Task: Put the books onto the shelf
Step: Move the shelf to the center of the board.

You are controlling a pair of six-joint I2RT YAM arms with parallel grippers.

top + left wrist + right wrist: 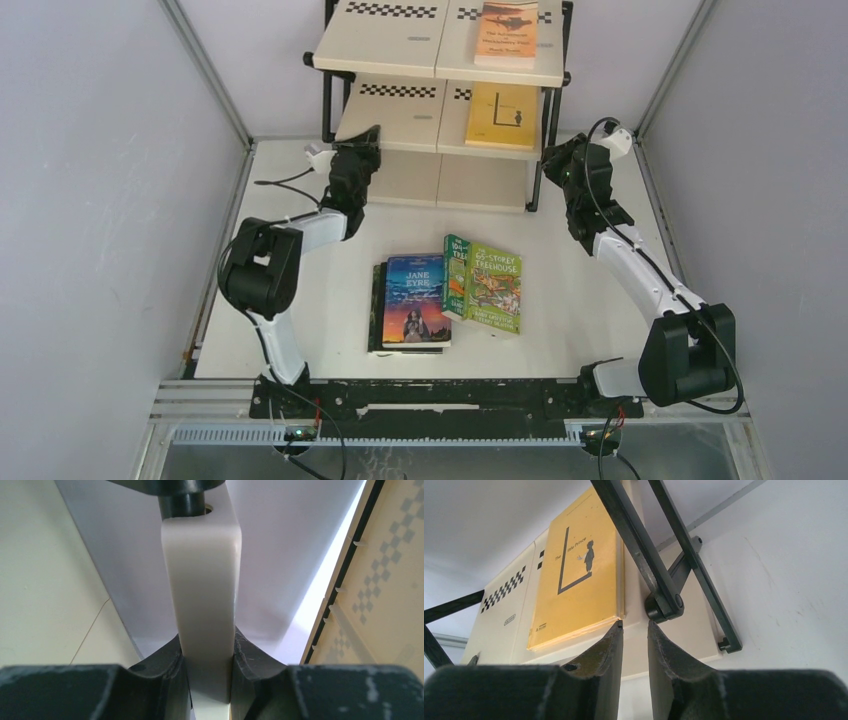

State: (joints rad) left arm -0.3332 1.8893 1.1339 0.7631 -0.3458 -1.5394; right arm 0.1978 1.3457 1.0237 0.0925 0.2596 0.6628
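The shelf (395, 35) stands at the back. An orange book (506, 33) lies on its top tier and a yellow book (502, 115) on the middle tier. On the table lie the blue "Jane Eyre" (414, 298) over a dark book (376, 310), and two green books (493, 287) side by side. My left gripper (362, 150) is at the shelf's left side. In the left wrist view it (207, 640) is shut on a cream shelf board (202, 580). My right gripper (634, 625) hovers by the yellow book's (576, 575) corner, jaws slightly apart with nothing between them.
The shelf's black metal frame (659, 575) crosses just beyond my right fingertips. Grey walls close in both sides of the table (590, 300). A second checkerboard-edged board (390, 580) shows at the right of the left wrist view.
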